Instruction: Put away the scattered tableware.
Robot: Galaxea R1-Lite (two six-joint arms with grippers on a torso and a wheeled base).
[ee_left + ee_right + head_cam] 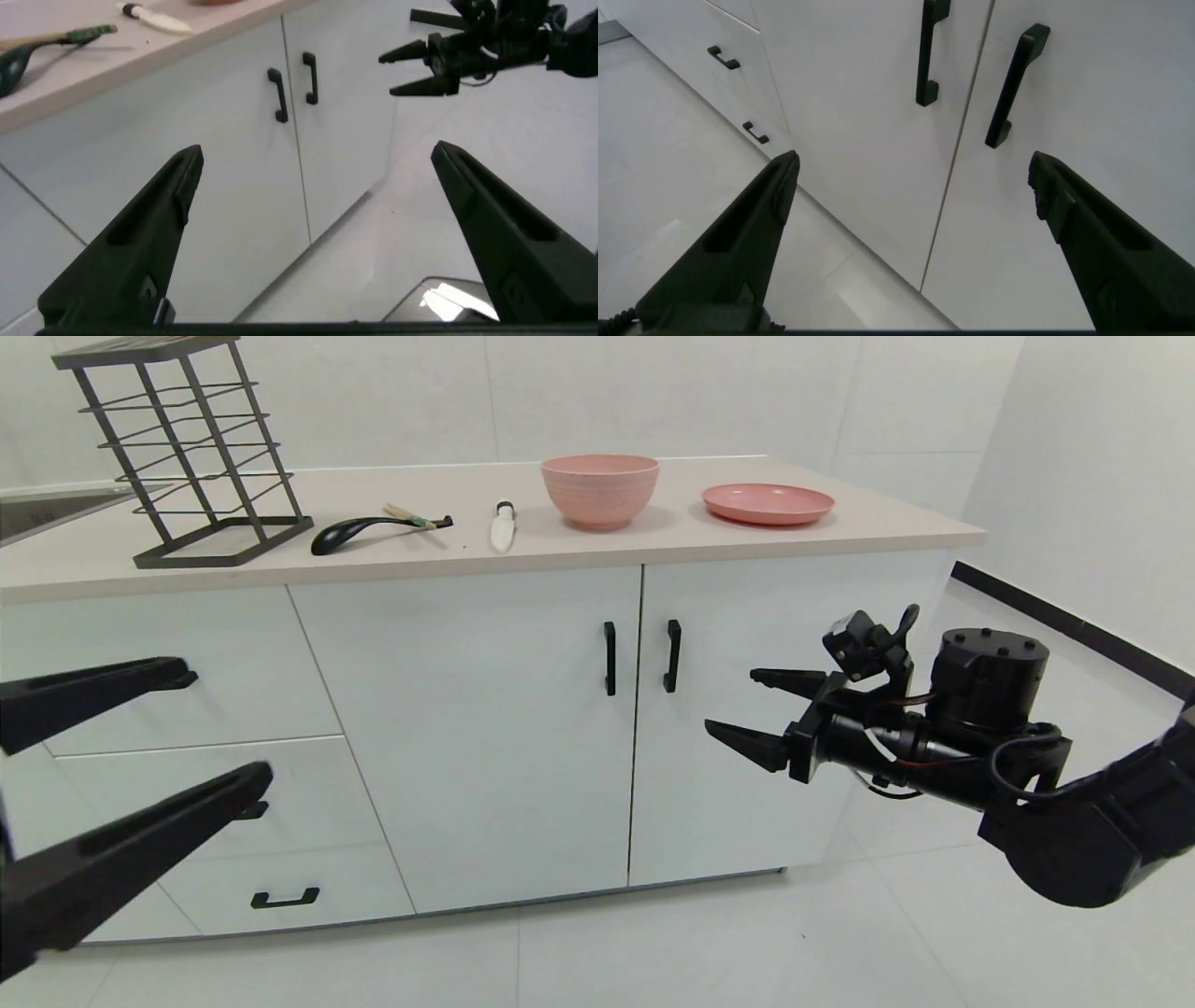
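On the counter top (868, 527) sit a pink bowl (600, 490), a pink plate (767, 503), a white-bladed knife (502, 526), a black ladle (359, 531) and chopsticks (408, 514) lying across its handle. A black wire rack (187, 448) stands at the counter's left. My right gripper (756, 709) hangs open in front of the right cabinet door, below counter height, holding nothing. My left gripper (229, 728) is open and empty before the drawers at the left. The ladle (19, 58) and knife (157, 17) also appear in the left wrist view, as does the right gripper (400, 73).
Two cabinet doors with black vertical handles (610, 658) (671, 656) face me; the same handles (929, 51) (1015, 84) fill the right wrist view. Drawers with black pulls (285, 898) are at the left. A sink (47, 509) lies at the counter's far left. White tiled floor (747, 952) lies below.
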